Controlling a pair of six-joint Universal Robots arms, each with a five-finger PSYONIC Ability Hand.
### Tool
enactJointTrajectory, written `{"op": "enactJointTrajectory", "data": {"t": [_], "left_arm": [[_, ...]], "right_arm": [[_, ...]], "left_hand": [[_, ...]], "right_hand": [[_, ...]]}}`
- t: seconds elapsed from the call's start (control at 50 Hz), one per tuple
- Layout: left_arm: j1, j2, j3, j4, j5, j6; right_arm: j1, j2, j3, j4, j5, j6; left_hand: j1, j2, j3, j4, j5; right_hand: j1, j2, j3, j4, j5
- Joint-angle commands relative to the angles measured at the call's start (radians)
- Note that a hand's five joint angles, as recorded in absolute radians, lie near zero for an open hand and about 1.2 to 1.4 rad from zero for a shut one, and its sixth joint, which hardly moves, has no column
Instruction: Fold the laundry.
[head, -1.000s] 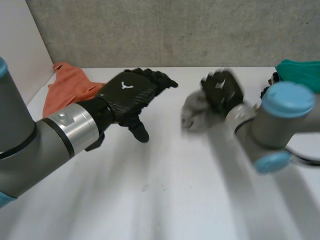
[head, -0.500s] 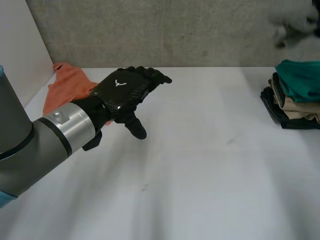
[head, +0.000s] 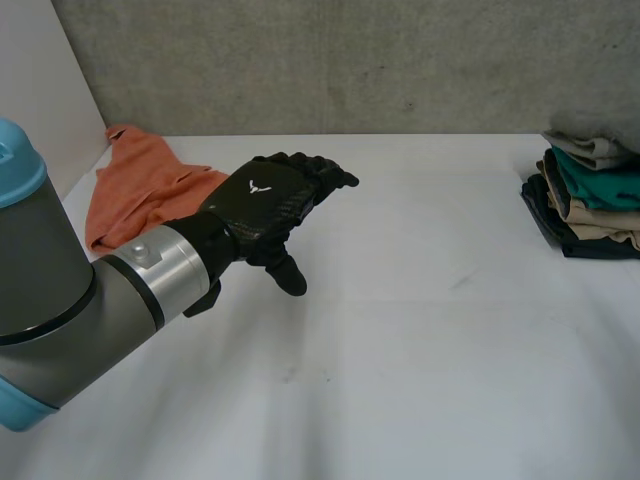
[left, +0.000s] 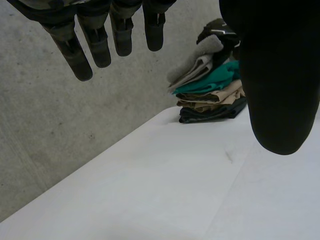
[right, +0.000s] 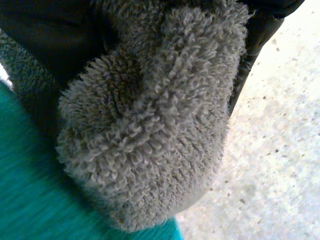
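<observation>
My left hand (head: 265, 200) hovers open over the table's left half, fingers straight and thumb spread, holding nothing; its fingers (left: 85, 55) point to the right. A stack of folded clothes (head: 590, 215) stands at the right edge, with a teal piece (head: 610, 180) near the top. On top of the stack lies a grey fluffy cloth (head: 590, 146). My right hand (right: 50, 30) is shut on that grey fluffy cloth (right: 150, 130), just above the teal piece (right: 25, 205). The left wrist view shows my right hand (left: 220, 31) on top of the stack (left: 210, 97).
A crumpled orange garment (head: 135, 185) lies at the back left, beside the side wall and behind my left arm. A grey wall runs along the table's (head: 420, 330) far edge.
My right hand carried the grey cloth from the table's middle up and over to the right, onto the stack. My left hand shifted slightly and stayed open.
</observation>
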Motion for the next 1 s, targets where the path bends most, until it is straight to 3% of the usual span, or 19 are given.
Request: {"op": "enactJointTrajectory", "data": {"t": [0.02, 0.1, 0.16, 0.2, 0.22, 0.24, 0.42, 0.54, 0.66, 0.7, 0.76, 0.8, 0.84, 0.94, 1.0], "left_arm": [[0.001, 0.0, 0.0, 0.001, 0.0, 0.0], [0.001, 0.002, 0.0, 0.001, -0.001, 0.0], [-0.001, 0.002, 0.0, 0.001, -0.001, 0.0], [-0.001, 0.004, 0.002, 0.001, -0.001, 0.0], [-0.001, 0.004, 0.002, 0.001, -0.001, 0.0], [-0.001, 0.007, 0.003, 0.001, -0.001, 0.0], [-0.001, 0.016, 0.003, -0.001, -0.001, 0.0], [-0.002, 0.019, 0.006, 0.001, -0.001, 0.0], [-0.002, 0.02, 0.011, -0.001, -0.001, -0.001], [-0.002, 0.022, 0.012, -0.001, -0.001, -0.001], [0.001, 0.023, 0.017, 0.001, -0.001, -0.001], [0.002, 0.027, 0.02, 0.001, -0.003, 0.0], [0.008, 0.039, 0.025, 0.007, -0.011, 0.003], [0.042, 0.054, 0.035, 0.108, -0.109, 0.012], [0.139, 0.036, 0.062, 0.203, -0.195, 0.018]], "right_arm": [[-0.02, -0.014, -0.018, 0.022, 0.014, 0.026], [-0.027, 0.022, -0.014, 0.092, 0.016, -0.002], [-0.028, 0.032, -0.008, 0.155, 0.016, -0.084], [-0.028, 0.028, 0.002, 0.189, 0.019, -0.14], [-0.028, 0.02, 0.011, 0.221, 0.028, -0.184], [-0.03, 0.014, 0.017, 0.239, 0.039, -0.207], [-0.089, -0.256, 0.132, 0.485, 0.186, -0.29], [-0.163, -0.34, 0.19, 0.6, 0.195, -0.304], [-0.284, -0.371, 0.163, 0.674, 0.209, -0.434], [-0.295, -0.373, 0.138, 0.678, 0.243, -0.479], [-0.295, -0.391, 0.08, 0.675, 0.373, -0.537], [-0.274, -0.417, 0.069, 0.66, 0.466, -0.543], [-0.226, -0.446, 0.068, 0.632, 0.494, -0.525], [-0.016, -0.575, 0.173, 0.494, 0.455, -0.375], [0.11, -0.681, 0.333, 0.381, 0.384, -0.267]], "left_hand": [[0.027, 0.021, 0.015, 0.021, 0.003], [0.024, 0.018, 0.012, 0.018, 0.0], [0.024, 0.018, 0.012, 0.018, 0.0], [0.024, 0.018, 0.012, 0.018, 0.0], [0.024, 0.018, 0.012, 0.018, 0.0], [0.021, 0.015, 0.009, 0.015, -0.003], [0.015, 0.009, 0.003, 0.009, -0.009], [0.015, 0.009, 0.003, 0.009, -0.009], [0.015, 0.009, 0.003, 0.009, -0.009], [0.012, 0.006, 0.0, 0.006, -0.012], [0.015, 0.009, 0.003, 0.009, -0.009], [0.015, 0.009, 0.003, 0.009, -0.009], [0.018, 0.012, 0.006, 0.012, -0.006], [0.015, 0.009, 0.003, 0.009, -0.009], [-0.003, -0.008, -0.014, -0.008, -0.027]], "right_hand": [[0.452, 0.218, 0.212, 0.191, 0.236], [0.429, 0.195, 0.189, 0.168, 0.212], [0.169, -0.066, -0.072, -0.093, -0.048], [-0.201, -0.435, -0.441, -0.462, -0.417], [-0.679, -0.913, -0.919, -0.94, -0.896], [-0.741, -0.976, -0.981, -1.002, -0.958], [-0.741, -0.976, -0.981, -1.002, -0.958], [-0.741, -0.976, -0.981, -1.002, -0.958], [-0.741, -0.976, -0.981, -1.002, -0.958], [-0.741, -0.976, -0.981, -1.002, -0.958], [-0.741, -0.976, -0.981, -1.002, -0.958], [-0.741, -0.976, -0.981, -1.002, -0.958], [-0.741, -0.976, -0.981, -1.002, -0.958], [-0.741, -0.976, -0.981, -1.002, -0.958], [-0.741, -0.976, -0.981, -1.002, -0.958]]}}
